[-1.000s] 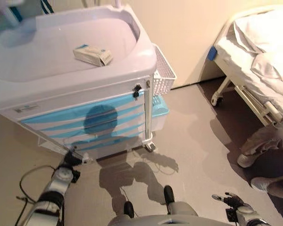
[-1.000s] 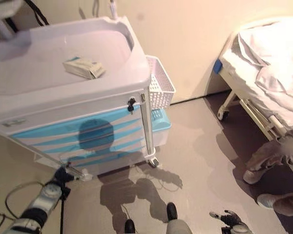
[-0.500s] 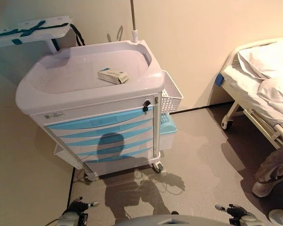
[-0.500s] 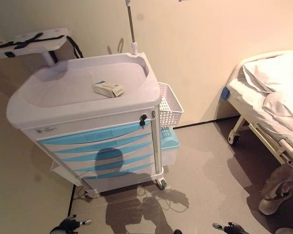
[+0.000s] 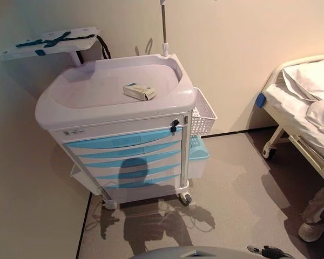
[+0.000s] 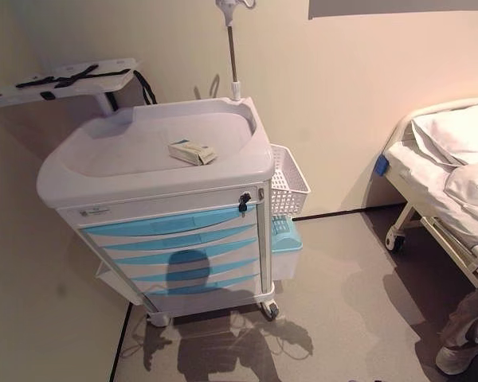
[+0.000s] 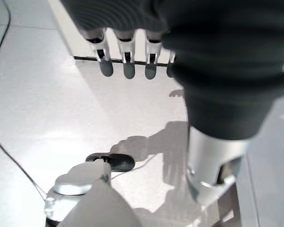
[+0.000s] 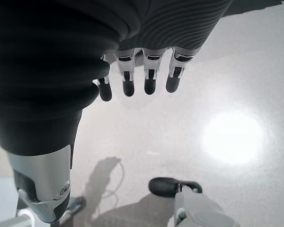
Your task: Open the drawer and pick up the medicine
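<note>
Medicine box atop cart | drawers closed | bed rightward | both hands slack, empty

The right robot hand is hanging over the floor and is not touching anything. Its fingers are pointing out in a row, straight and slightly apart — nothing is lying between them. The dark ribbed cover is filling the upper part of this view. The floor is showing pale and smooth, and one bright spot of light is shining on it.
</note>
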You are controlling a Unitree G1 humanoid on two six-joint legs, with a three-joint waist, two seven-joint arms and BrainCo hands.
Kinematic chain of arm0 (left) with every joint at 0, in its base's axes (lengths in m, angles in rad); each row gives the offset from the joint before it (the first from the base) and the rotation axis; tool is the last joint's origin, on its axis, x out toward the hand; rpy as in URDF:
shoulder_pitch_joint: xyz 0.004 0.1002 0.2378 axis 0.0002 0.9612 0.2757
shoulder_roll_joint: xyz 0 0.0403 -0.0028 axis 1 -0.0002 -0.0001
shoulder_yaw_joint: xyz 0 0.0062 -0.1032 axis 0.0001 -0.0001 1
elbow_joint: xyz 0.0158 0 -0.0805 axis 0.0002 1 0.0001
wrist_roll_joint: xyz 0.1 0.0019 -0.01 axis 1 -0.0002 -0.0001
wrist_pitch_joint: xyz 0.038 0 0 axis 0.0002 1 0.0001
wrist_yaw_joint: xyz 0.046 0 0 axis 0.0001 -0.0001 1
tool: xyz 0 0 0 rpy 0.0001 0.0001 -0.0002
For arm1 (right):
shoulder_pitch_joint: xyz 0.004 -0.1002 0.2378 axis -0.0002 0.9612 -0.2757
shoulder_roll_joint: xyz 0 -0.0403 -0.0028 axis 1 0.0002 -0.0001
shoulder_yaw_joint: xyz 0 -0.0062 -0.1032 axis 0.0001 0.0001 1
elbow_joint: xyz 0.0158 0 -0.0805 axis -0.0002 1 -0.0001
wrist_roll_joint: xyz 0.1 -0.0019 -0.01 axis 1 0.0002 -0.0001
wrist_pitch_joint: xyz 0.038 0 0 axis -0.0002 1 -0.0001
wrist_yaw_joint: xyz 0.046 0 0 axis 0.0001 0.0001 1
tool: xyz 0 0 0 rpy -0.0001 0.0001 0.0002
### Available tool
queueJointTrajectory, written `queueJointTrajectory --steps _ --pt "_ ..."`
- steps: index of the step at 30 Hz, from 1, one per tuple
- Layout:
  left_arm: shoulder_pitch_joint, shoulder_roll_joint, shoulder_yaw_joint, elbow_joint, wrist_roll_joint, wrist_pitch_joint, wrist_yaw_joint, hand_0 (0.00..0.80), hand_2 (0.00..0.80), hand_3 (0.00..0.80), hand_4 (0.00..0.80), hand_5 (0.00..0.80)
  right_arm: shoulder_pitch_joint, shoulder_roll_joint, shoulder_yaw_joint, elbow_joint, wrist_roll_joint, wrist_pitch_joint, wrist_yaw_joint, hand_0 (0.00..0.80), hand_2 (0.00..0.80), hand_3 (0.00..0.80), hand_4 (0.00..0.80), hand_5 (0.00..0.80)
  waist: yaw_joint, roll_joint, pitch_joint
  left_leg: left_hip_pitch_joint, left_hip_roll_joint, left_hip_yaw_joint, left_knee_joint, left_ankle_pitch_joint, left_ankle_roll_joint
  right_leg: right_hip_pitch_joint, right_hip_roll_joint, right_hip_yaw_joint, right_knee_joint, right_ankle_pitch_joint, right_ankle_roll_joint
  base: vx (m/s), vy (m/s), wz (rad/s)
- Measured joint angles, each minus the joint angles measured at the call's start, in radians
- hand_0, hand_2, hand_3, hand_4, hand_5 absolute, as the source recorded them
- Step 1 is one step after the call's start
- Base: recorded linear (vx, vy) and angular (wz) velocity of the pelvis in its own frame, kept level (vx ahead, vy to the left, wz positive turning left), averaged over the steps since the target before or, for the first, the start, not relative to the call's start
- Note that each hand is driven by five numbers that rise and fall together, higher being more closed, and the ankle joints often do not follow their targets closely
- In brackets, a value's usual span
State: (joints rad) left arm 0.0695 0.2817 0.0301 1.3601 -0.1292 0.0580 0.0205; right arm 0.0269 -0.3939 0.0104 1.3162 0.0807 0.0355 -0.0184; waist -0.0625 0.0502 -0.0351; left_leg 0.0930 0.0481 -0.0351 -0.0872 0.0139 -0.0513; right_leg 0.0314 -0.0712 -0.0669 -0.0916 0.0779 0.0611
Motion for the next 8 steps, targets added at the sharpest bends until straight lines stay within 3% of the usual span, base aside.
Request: queueJointTrajectory --steps 8 --pt "-0.003 -0.001 -0.009 -0.001 0.038 0.000 -0.005 0.000 0.000 0.000 0.000 0.000 0.006 0.019 0.001 0.001 0.000 0.001 0.012 0.000 0.000 0.000 0.000 0.000 -0.001 -0.007 -0.014 0.002 0.000 -0.003 0.000 0.000 0.000 0.004 0.000 -0.003 0.000 -0.001 0.002 0.000 0.000 0.00"
